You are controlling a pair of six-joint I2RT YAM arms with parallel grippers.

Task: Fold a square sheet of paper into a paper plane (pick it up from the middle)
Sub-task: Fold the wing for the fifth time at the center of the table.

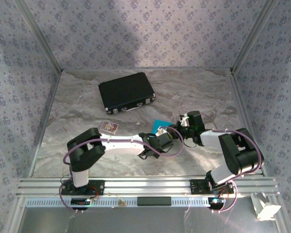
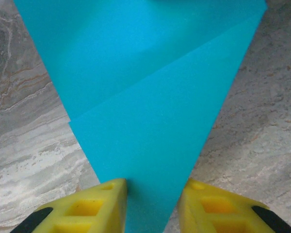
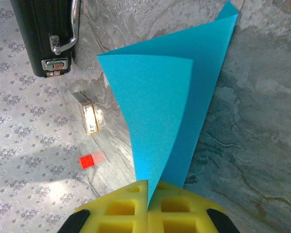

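The square sheet of paper (image 1: 159, 124) is bright cyan and folded, held above the table between the two arms. In the left wrist view the paper (image 2: 145, 97) shows a diagonal crease and narrows toward my left gripper (image 2: 153, 204). Its yellow fingers (image 2: 104, 204) stand apart on either side of the narrow end, open, with table showing beside the right finger. My right gripper (image 3: 149, 194) is shut on the paper (image 3: 160, 107), pinching a corner where two layers curl upward. In the top view the left gripper (image 1: 166, 136) and right gripper (image 1: 181, 125) nearly meet.
A black case (image 1: 126, 92) lies at the back of the marble-patterned table (image 1: 77, 111), also seen as the case (image 3: 43, 34). A small printed card (image 1: 109, 126) lies left of the grippers. A red block (image 3: 87, 161) sits near the patterned wall.
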